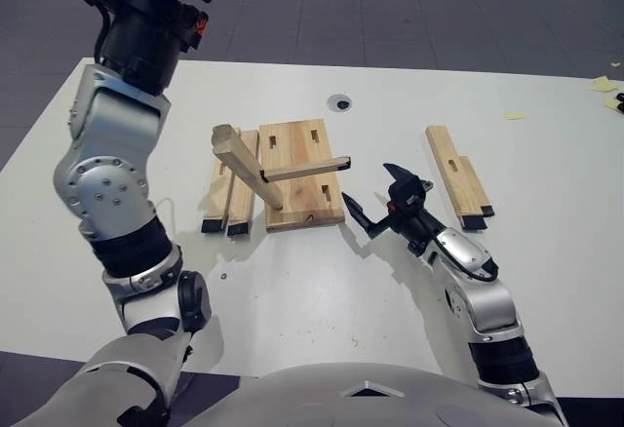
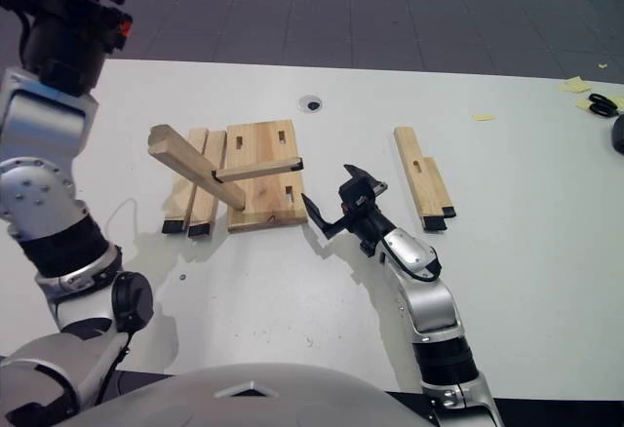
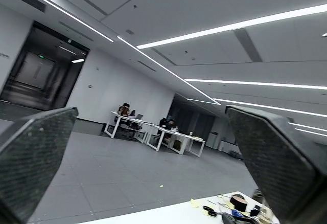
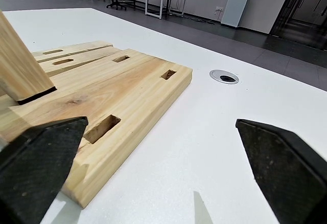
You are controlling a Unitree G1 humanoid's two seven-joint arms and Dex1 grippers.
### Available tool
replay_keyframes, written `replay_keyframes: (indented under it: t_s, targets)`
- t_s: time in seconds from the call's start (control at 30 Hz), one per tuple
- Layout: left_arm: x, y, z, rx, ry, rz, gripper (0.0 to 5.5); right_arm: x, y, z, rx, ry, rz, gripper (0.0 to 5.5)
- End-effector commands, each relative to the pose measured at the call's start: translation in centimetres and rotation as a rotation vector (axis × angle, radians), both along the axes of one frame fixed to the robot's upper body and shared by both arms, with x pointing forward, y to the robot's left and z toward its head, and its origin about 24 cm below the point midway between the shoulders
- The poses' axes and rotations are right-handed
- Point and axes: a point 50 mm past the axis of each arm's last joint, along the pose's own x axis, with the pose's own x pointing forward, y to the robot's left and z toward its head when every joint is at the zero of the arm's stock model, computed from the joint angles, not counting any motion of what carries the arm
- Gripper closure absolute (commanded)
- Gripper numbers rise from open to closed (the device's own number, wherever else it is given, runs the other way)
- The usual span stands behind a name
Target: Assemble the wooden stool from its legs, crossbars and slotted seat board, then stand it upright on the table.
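The seat board (image 1: pixel 292 144) lay flat on the worktop (image 1: pixel 546 154) with a leg standing upright in it and a crossbar joined to the leg, the right end effector (image 1: pixel 367 183) wide open just beside its right front corner, and the left end effector (image 3: pixel 152 110), also open, high up and well apart from the board.

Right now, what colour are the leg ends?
Black leg ends, clearest in left eye view.

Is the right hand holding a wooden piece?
No, the right hand hovers open beside the pale slotted wooden seat board, gripping nothing.
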Motion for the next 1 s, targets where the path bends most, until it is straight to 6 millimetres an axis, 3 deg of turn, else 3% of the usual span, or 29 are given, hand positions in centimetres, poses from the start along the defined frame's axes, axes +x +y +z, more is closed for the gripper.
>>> replay_keyframes:
  t_s: [0.03,0.2,0.3,0.43,0.5,0.63,0.7,0.8,0.87,0.93,1.0]
  targets:
    - [-1.6,0.5,-1.6,0.093,0.083,-0.07,0.13,-0.2,-0.2,0.2,0.006,0.001,-0.008,0.1]
    - [-2.7,-0.1,-5.1,0.325,0.17,-0.078,0.13,-0.2,-0.3,0.2,0.003,0.003,-0.009,0.1]
    - [-2.4,-0.1,-5.4,0.352,0.162,-0.061,0.13,-0.1,-0.3,0.2,-0.001,0.003,-0.006,0.1]
    - [-1.8,0.3,-3.5,0.318,0.083,-0.009,0.13,-0.1,-0.4,0.2,-0.005,0.001,-0.001,0.1]
    - [-1.7,0.8,-1.5,0.288,0.014,0.024,0.13,-0.1,-0.4,0.2,-0.006,0.001,0.002,0.1]
    - [-2.7,0.9,2.5,0.245,-0.127,0.008,0.13,-0.1,-0.4,0.2,-0.007,0.003,0.007,0.1]
    - [-3.2,0.6,2.9,0.244,-0.137,-0.021,0.13,-0.2,-0.4,0.2,-0.006,0.003,0.006,0.1]
    - [-2.4,0.3,-1.4,0.304,0.032,-0.034,0.13,-0.2,-0.3,0.2,-0.007,0.005,0.006,0.1]
    - [-1.7,0.1,-7.1,0.383,0.244,-0.023,0.13,-0.1,-0.4,0.3,-0.01,0.0,-0.001,0.1]
    - [-2.2,-0.4,-12.0,0.473,0.401,-0.04,0.13,0.1,-0.5,0.6,-0.01,-0.008,-0.007,0.1]
    - [-2.8,-0.7,-13.8,0.502,0.434,-0.044,0.13,0.3,-0.7,0.7,-0.013,-0.011,-0.01,0.1]
